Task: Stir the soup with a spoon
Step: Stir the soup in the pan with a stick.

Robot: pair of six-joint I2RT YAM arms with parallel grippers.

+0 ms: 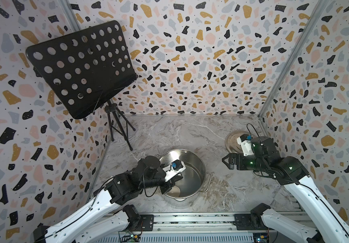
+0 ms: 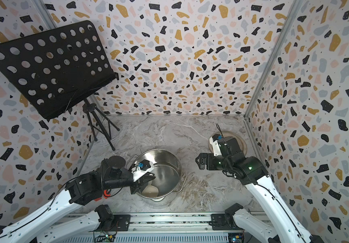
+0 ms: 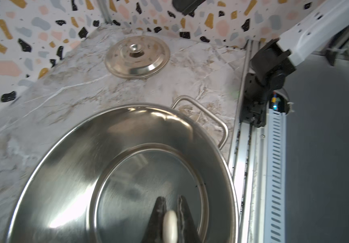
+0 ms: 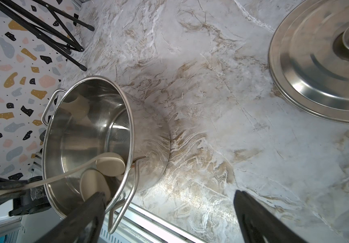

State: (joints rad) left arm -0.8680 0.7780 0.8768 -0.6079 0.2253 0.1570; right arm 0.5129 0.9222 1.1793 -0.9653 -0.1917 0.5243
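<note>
The steel pot (image 1: 192, 178) (image 2: 167, 176) (image 3: 68, 181) (image 4: 74, 136) stands at the table's front middle. No soup is in view; its inside is bare and shiny. My left gripper (image 1: 172, 183) (image 2: 146, 182) (image 3: 171, 198) reaches over the pot's left rim, shut on the handle of the cream spoon (image 3: 170, 225). The spoon's bowl (image 1: 174, 190) (image 2: 150, 190) (image 4: 110, 167) lies low in the pot by the near wall. My right gripper (image 1: 225, 163) (image 2: 198, 163) (image 4: 168, 194) hangs open and empty over the bare table right of the pot.
The flat steel lid (image 1: 231, 140) (image 2: 242, 143) (image 3: 137, 56) (image 4: 316, 73) lies at the back right, partly under my right wrist. A black music stand (image 1: 78, 69) (image 2: 49, 67) on a tripod (image 1: 118, 126) fills the back left corner. A metal rail (image 1: 190, 221) runs along the front edge.
</note>
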